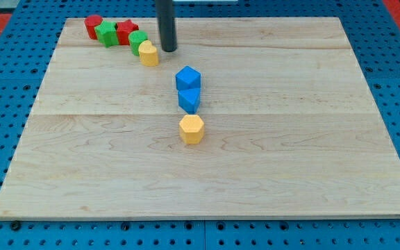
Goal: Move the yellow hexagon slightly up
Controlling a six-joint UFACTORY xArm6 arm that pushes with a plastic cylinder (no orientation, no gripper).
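Observation:
The yellow hexagon (192,129) lies near the middle of the wooden board (290,139). Two blue blocks line up with it in a column above: one blue block (189,99) directly above it and a blue cube (187,78) above that. My tip (167,49) is at the view's top, well above and a little left of the yellow hexagon, just right of a second yellow block (148,53). The rod comes down from the top edge.
A row of blocks lies at the top left: a red block (93,26), a green block (106,32), a red star (126,30), a green block (139,40), then the second yellow block. A blue pegboard (5,83) surrounds the board.

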